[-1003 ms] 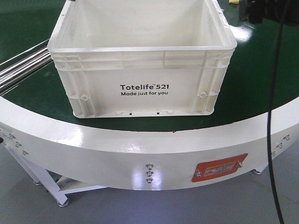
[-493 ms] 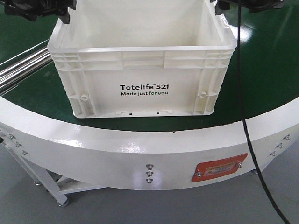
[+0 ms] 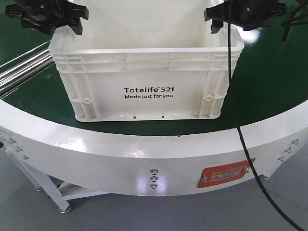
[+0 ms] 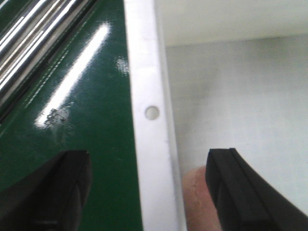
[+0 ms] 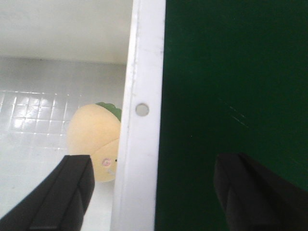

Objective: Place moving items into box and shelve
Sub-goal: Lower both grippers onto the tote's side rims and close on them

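Note:
The white box (image 3: pixel 144 91) with the black "Totelife 521" print stands on the green belt. My left gripper (image 3: pixel 62 28) is open and straddles the box's left rim (image 4: pixel 149 144), one finger outside and one inside. My right gripper (image 3: pixel 232 25) is open and straddles the right rim (image 5: pixel 142 144) in the same way. Inside the box, the brown-pink plush ball (image 4: pixel 197 197) lies against the left wall, partly behind the inner finger of my left gripper (image 4: pixel 144 192). The yellow-orange fruit plush (image 5: pixel 94 139) with its green leaf lies on the box floor by the right wall, near my right gripper (image 5: pixel 154 192).
The green belt (image 3: pixel 269 77) runs inside a curved white frame (image 3: pixel 144 154) with an orange plate (image 3: pixel 226 173). Metal rollers (image 3: pixel 24 67) lie to the left of the box. A black cable (image 3: pixel 236 120) hangs from the right arm across the frame.
Both grippers have come down into the front view from the top edge and now sit at the box's left and right rims. The box has not moved.

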Controlling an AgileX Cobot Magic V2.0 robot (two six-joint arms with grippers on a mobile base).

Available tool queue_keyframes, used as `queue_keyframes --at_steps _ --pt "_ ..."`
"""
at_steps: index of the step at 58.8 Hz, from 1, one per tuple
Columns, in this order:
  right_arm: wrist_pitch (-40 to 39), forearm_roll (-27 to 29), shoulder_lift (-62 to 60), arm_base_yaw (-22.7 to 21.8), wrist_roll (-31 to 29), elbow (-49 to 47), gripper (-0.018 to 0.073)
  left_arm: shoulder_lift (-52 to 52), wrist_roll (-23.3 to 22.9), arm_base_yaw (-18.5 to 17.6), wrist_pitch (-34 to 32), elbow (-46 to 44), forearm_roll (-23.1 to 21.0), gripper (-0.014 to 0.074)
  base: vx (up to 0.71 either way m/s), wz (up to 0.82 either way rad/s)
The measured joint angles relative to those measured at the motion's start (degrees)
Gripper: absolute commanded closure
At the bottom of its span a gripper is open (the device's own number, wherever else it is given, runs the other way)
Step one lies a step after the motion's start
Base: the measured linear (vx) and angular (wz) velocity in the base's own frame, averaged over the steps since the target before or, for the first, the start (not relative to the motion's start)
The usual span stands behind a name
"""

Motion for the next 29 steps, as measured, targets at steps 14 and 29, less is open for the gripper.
queue_keyframes --at_steps 14,29 --pt "-0.5 0.0 1.0 0.0 0.9 -0.1 0.0003 0.0 0.0 -0.3 -0.9 0.0 -0.6 0.0005 0.00 0.00" --pt "-2.7 2.3 1.4 0.0 -0.1 -0.1 0.0003 0.0 0.0 -0.4 -1.2 0.0 -0.6 0.0005 0.00 0.00"
